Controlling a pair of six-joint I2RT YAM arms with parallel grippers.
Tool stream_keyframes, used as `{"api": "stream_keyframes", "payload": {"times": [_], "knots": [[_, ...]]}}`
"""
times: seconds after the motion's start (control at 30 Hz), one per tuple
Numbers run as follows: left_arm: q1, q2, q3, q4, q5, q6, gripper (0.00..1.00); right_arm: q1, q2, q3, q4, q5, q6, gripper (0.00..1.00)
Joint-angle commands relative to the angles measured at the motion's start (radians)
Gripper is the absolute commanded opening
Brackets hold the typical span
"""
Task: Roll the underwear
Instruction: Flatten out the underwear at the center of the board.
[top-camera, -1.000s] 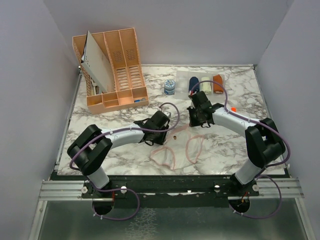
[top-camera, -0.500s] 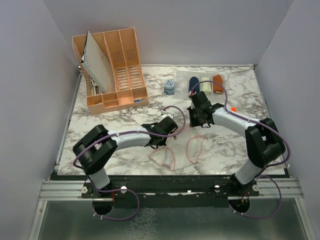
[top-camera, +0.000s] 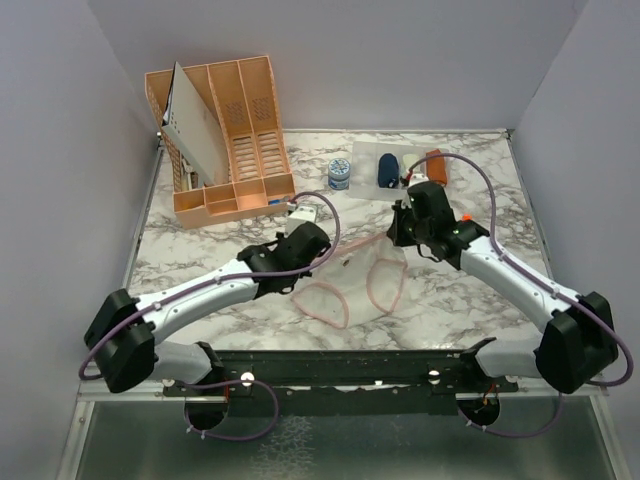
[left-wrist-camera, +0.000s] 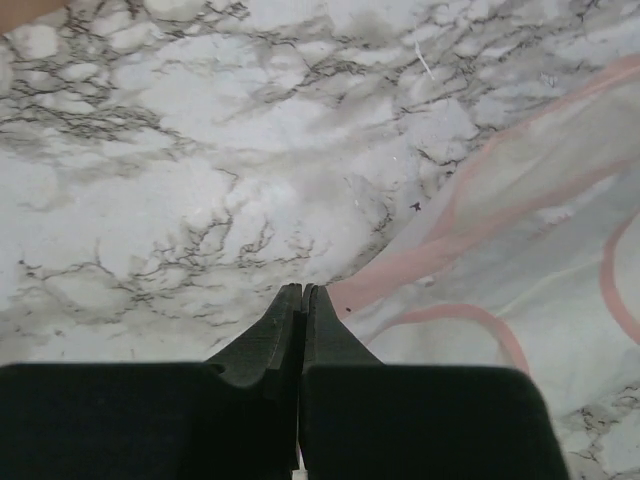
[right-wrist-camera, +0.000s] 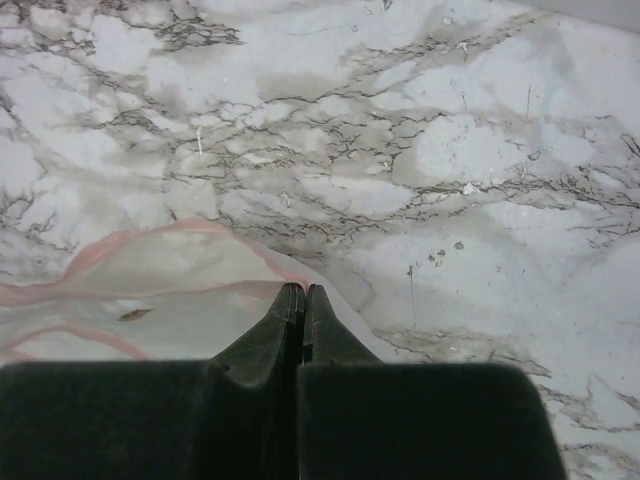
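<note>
Pinching underwear (top-camera: 366, 276) edge: left end effector (left-wrist-camera: 302, 292), right end effector (right-wrist-camera: 303, 290); long axis left-right.

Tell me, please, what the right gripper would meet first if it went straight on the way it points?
Most likely the bare marble table past the cloth: the right gripper, shut on the edge of the whitish-pink underwear, points down at it; nothing else shows ahead, depth is unclear.

The underwear (top-camera: 362, 283) lies on the table (top-camera: 200, 250), rack (top-camera: 250, 120) behind-left.
</note>
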Motion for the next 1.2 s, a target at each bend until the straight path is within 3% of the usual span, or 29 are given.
{"api": "stream_keyframes", "payload": {"times": [0.0, 0.17, 0.33, 0.57, 0.93, 1.03, 1.17], "knots": [[0.008, -0.106, -0.014, -0.102, -0.112, -0.03, 0.0, -0.004, -0.087, -0.046, 0.021, 0.012, 0.013, 0.0], [0.008, -0.24, -0.018, -0.125, -0.098, -0.033, 0.0, -0.003, -0.209, -0.07, 0.027, -0.061, 0.011, 0.0], [0.007, -0.347, -0.005, -0.126, 0.011, -0.013, 0.0, -0.002, -0.334, -0.091, 0.041, -0.231, 0.007, 0.0], [0.008, -0.43, 0.05, -0.185, 0.181, -0.014, 0.0, -0.003, -0.43, -0.049, -0.055, -0.496, 0.012, 0.0], [0.008, -0.547, 0.197, -0.364, 0.366, -0.098, 0.0, -0.003, -0.596, 0.018, -0.199, -0.783, 0.054, 0.01], [0.008, -0.55, 0.238, -0.44, 0.357, -0.123, 0.0, -0.002, -0.615, 0.033, -0.22, -0.795, 0.078, 0.0], [0.009, -0.46, 0.247, -0.495, 0.28, -0.128, 0.0, -0.003, -0.516, 0.039, -0.258, -0.602, 0.083, 0.01]]}}
